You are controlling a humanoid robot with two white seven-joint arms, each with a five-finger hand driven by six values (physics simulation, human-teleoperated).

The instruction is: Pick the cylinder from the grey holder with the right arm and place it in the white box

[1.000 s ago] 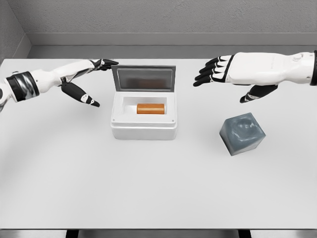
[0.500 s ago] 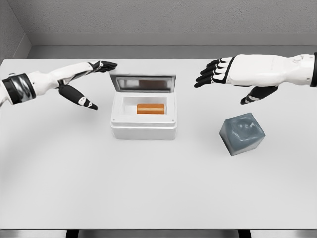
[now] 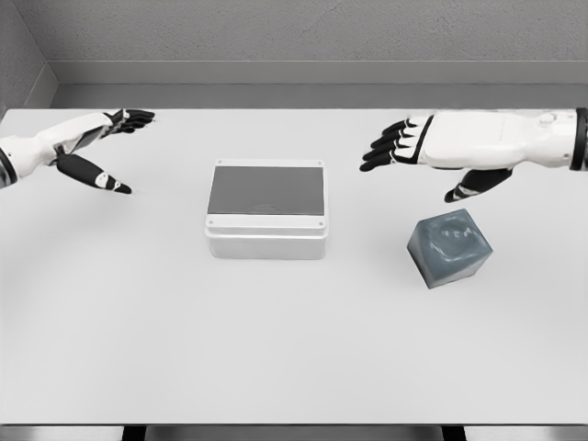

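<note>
The white box (image 3: 266,213) sits shut mid-worktop (image 3: 276,349), its grey lid down; the cylinder is out of sight, probably inside; the grey holder (image 3: 449,247) looks empty. Right hand (image 3: 432,147) and left hand (image 3: 87,152) hover open, holding nothing. A small rigid cylinder would likely be light, smooth; pinch its middle.

White box (image 3: 266,210) lid-down mid-table, grey holder (image 3: 449,247) to its right, both hands open-fingered above.
</note>
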